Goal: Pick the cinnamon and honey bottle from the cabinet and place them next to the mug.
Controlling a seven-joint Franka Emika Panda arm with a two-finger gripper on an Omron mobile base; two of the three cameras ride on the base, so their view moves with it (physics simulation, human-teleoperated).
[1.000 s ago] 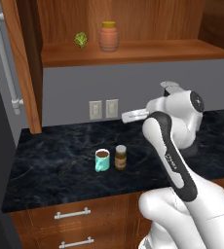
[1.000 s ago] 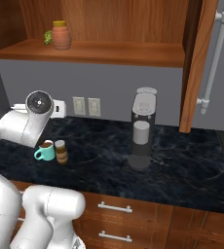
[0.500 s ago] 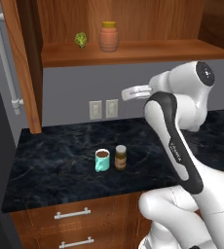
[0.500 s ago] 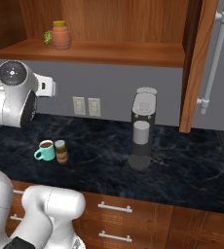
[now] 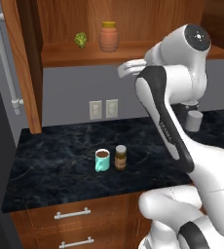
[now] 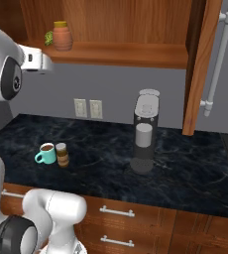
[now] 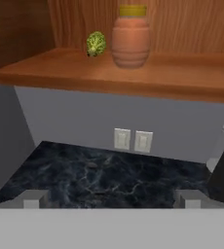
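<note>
I see the honey bottle (image 7: 130, 37) on the cabinet (image 5: 133, 51) shelf, a small green thing (image 7: 96, 44) just beside it. The cinnamon (image 5: 120, 157) stands by the mug (image 5: 102, 160) on the surface (image 5: 55, 160). My claw (image 7: 109, 198) is spread, holding nothing.

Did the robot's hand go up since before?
Yes. The gripper has risen from near the wall outlets to just under the cabinet shelf, nearer the honey bottle.

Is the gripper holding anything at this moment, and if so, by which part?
Nothing is held. The gripper is open, its fingers apart and empty, below the cabinet shelf where the honey bottle stands.
</note>
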